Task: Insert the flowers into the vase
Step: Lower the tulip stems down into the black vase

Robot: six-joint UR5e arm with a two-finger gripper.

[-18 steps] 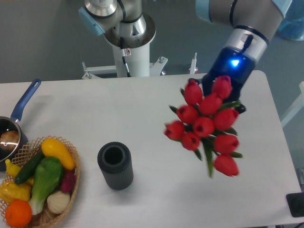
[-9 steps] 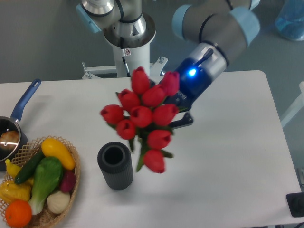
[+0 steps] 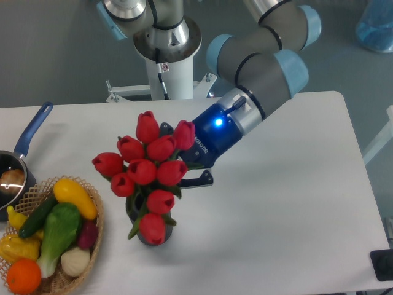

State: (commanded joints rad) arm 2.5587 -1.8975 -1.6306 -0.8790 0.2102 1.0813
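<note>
Gripper [image 3: 184, 169] clamped on red tulip bunch [image 3: 144, 169] — bunch hangs tilted over ribbed grey vase [image 3: 149, 232] near table's front edge. Stems hidden; seating unconfirmed — release pending.

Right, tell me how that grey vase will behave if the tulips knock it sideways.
The vase is a narrow upright cylinder, so it may tip. Once down, it would probably roll on its round ribbed side. The flowers held by the claw spread wider than it, so a leaning bunch could pull it over.
</note>
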